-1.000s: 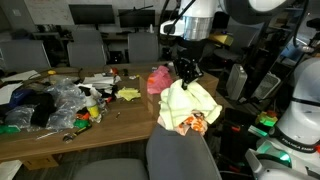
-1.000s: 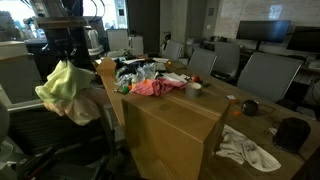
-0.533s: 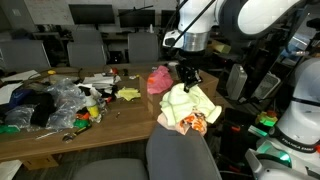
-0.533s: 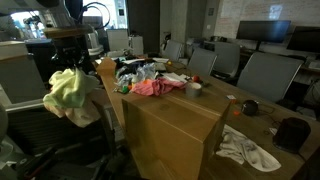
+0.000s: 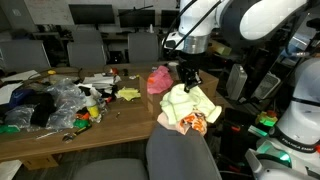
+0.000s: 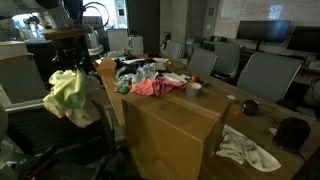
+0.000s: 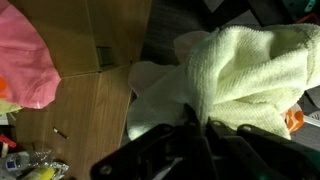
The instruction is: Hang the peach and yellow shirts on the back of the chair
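Note:
The yellow shirt (image 5: 190,105) hangs draped over the top of the grey chair's back (image 5: 185,155) beside the table's end; it also shows in the other exterior view (image 6: 72,92) and the wrist view (image 7: 250,65). My gripper (image 5: 187,78) is right above it, shut on a fold of the yellow cloth (image 7: 195,125). The pink shirt (image 5: 158,78) lies crumpled on the wooden table near that end, and it shows in an exterior view (image 6: 155,87) and at the wrist view's left edge (image 7: 25,60).
The wooden table (image 5: 120,115) holds clutter: plastic bags (image 5: 62,100), dark clothes and small items at its far part. A white cloth (image 6: 245,148) lies on the table in an exterior view. Office chairs (image 6: 265,75) and monitors stand around.
The gripper and the yellow shirt shifted slightly toward the table a second ago; over the last half second nothing visibly moved.

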Controlling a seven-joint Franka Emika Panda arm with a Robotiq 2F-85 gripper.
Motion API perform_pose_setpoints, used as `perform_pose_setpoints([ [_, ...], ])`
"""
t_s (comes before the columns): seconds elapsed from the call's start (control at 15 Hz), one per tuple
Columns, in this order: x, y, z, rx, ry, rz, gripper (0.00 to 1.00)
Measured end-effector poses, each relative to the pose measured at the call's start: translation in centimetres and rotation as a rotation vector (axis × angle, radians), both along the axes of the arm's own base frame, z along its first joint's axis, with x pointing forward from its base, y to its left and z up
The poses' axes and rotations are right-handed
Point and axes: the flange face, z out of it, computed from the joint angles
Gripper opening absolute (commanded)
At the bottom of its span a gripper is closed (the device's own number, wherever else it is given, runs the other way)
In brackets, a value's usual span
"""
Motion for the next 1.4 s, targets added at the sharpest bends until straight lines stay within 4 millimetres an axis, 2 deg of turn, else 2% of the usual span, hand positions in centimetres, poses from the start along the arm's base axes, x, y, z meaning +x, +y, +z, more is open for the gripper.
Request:
perform_pose_setpoints([
  [0.53,-0.8,2.0,0.2,-0.014,-0.090,0.032,0.03],
  [0.73,-1.9,2.5,-0.7,-0.021,-0.150,0.026,0.03],
  [1.13,-4.8,2.9,-3.9,-0.069,-0.252,0.009,0.03],
  [1.4,-5.0,3.6,-3.9,-0.106,-0.304,-0.002,0.02],
])
